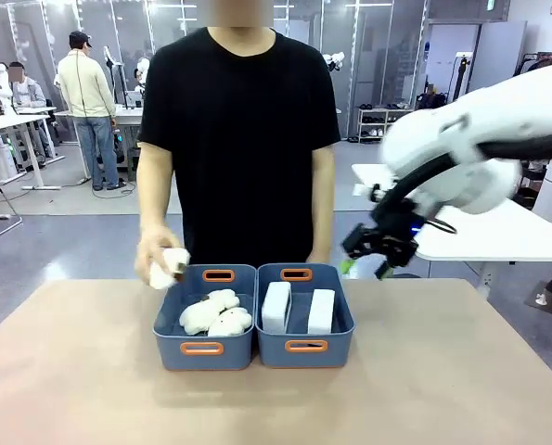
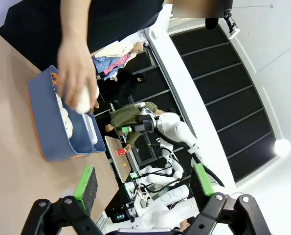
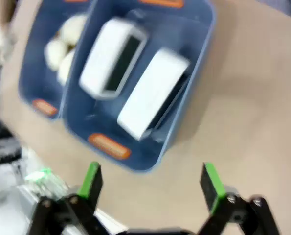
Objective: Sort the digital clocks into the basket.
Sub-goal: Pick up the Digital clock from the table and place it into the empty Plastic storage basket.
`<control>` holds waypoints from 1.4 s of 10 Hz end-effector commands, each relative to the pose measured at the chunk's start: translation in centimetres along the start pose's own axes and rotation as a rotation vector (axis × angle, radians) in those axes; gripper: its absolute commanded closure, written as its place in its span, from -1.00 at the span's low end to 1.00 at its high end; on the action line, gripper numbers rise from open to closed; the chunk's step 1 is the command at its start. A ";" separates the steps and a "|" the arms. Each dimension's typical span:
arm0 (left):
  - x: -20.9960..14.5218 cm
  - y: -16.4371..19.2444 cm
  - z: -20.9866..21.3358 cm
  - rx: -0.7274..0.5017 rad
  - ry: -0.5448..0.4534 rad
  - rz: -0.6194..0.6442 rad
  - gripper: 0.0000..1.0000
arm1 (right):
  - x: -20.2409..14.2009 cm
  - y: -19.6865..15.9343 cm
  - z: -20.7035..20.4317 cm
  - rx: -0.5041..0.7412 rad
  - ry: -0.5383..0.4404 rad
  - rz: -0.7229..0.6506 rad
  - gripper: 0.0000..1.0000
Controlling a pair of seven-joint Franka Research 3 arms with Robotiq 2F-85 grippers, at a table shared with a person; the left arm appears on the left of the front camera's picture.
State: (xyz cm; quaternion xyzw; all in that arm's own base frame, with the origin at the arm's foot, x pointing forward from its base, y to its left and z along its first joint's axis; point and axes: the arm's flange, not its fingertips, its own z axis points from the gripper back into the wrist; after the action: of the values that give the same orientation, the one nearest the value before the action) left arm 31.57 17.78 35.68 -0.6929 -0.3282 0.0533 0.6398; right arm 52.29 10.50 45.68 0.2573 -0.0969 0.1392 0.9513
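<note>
Two white digital clocks [image 1: 276, 306] [image 1: 321, 311] stand side by side in the right-hand slate-blue basket [image 1: 337, 346]. In the right wrist view the clocks [image 3: 113, 56] [image 3: 152, 93] lie in the basket [image 3: 94, 120], their dark screens partly showing. My right gripper [image 1: 365, 264] hangs above the table just right of that basket. It is open and empty, with its green pads [image 3: 211, 183] spread wide. My left gripper [image 2: 144, 183] is also open and empty, well away from the bins.
The twin bin [image 1: 169, 348] on the left holds fluffy white toys [image 1: 215, 313]. The person's hand [image 1: 157, 252] holds another fluffy toy [image 1: 172, 267] over that bin's far left corner. Bare tabletop [image 1: 442, 371] surrounds the bins.
</note>
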 end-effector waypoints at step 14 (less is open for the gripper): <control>0.2 -0.5 -0.1 0.014 -0.005 0.012 -0.96 | -31.6 -34.7 9.8 0.850 -0.283 -0.065 -1.00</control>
State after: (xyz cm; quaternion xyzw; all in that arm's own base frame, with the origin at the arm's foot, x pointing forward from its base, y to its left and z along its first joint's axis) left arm 31.58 17.80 35.69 -0.6928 -0.3284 0.0533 0.6399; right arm 31.82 -29.06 30.28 0.6350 -0.1433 0.0759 0.7553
